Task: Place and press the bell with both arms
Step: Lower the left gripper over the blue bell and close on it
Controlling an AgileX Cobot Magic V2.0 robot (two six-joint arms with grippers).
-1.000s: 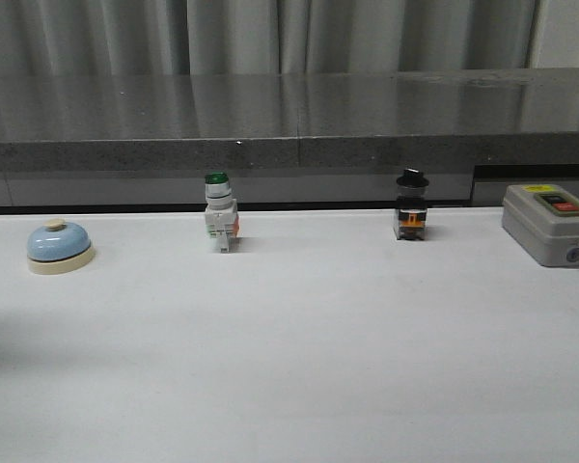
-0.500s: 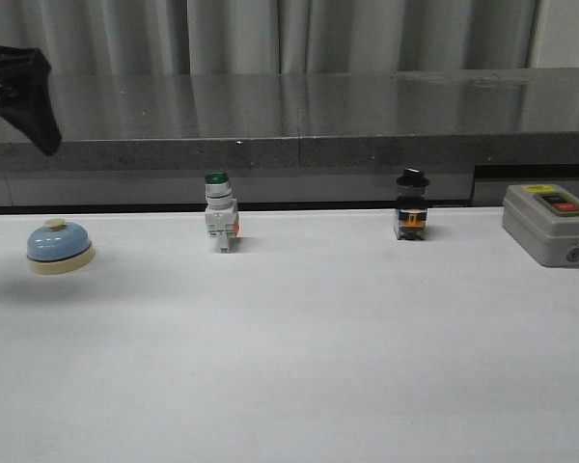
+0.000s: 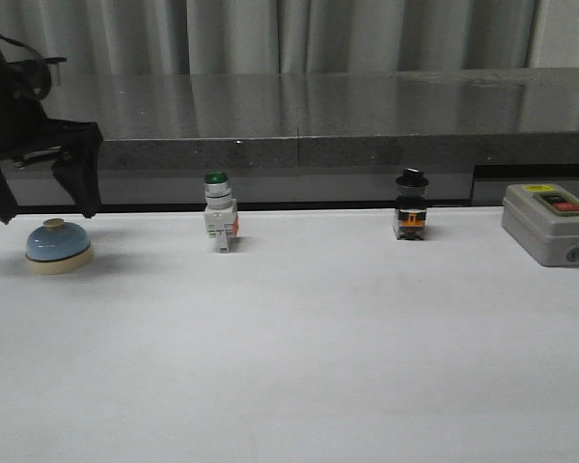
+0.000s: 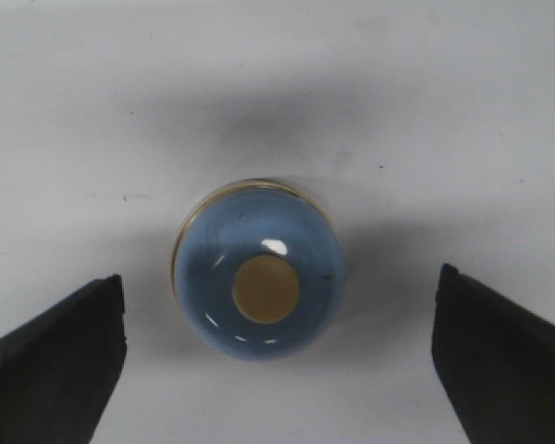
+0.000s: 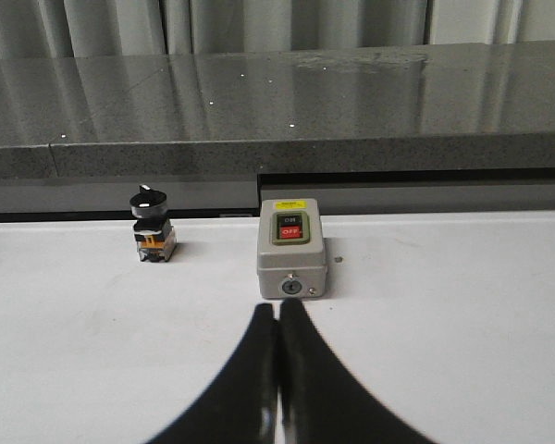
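Note:
The light-blue bell (image 3: 59, 243) with its cream base and knob sits at the far left of the white table. My left gripper (image 3: 43, 214) hangs open just above and behind it, one finger on each side. In the left wrist view the bell (image 4: 259, 282) lies between the two wide-apart black fingers (image 4: 51, 356), touching neither. My right gripper (image 5: 277, 310) is shut and empty, its tips high above the table and well back from the grey box (image 5: 291, 254); it does not show in the front view.
A green-capped white push-button switch (image 3: 219, 224) stands at the back centre-left. A black-knobbed switch (image 3: 411, 214) stands centre-right. The grey box (image 3: 548, 222) with red and black buttons is at the far right. A dark stone ledge (image 3: 299, 125) runs behind the table.
My left arm has come into the front view from the upper left and dropped until its open fingers straddle the bell. The bell and the other objects have not moved.

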